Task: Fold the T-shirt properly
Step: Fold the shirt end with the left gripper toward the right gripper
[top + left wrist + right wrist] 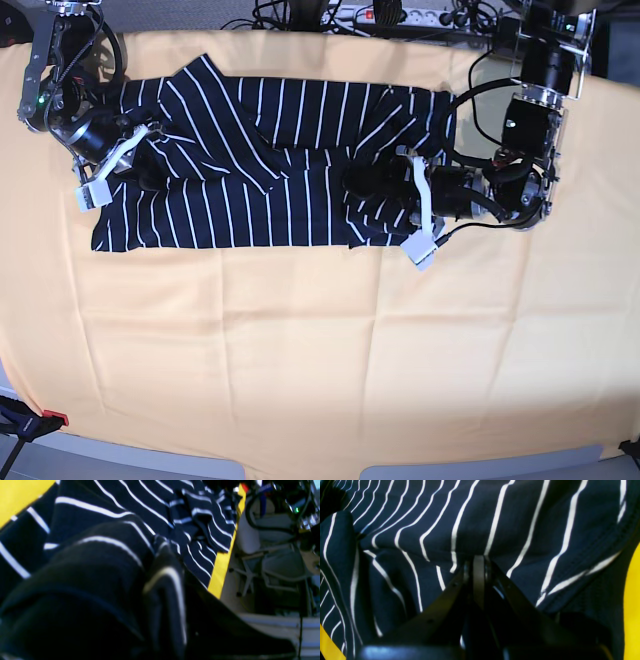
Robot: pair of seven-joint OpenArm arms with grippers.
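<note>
T-shirt point(270, 170): long axis 9-to-3 across the table point(300, 350).
Right claw point(150, 175): pinching the 9 o'clock end.
Left claw point(375, 183): pinching the 3 o'clock end.

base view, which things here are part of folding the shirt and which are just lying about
Part of the job:
- T-shirt
- left gripper, shut on the cloth
- right gripper, shut on the cloth

Just lying about:
- power strip and cables beyond the table's far edge
- yellow tablecloth, only the work surface
</note>
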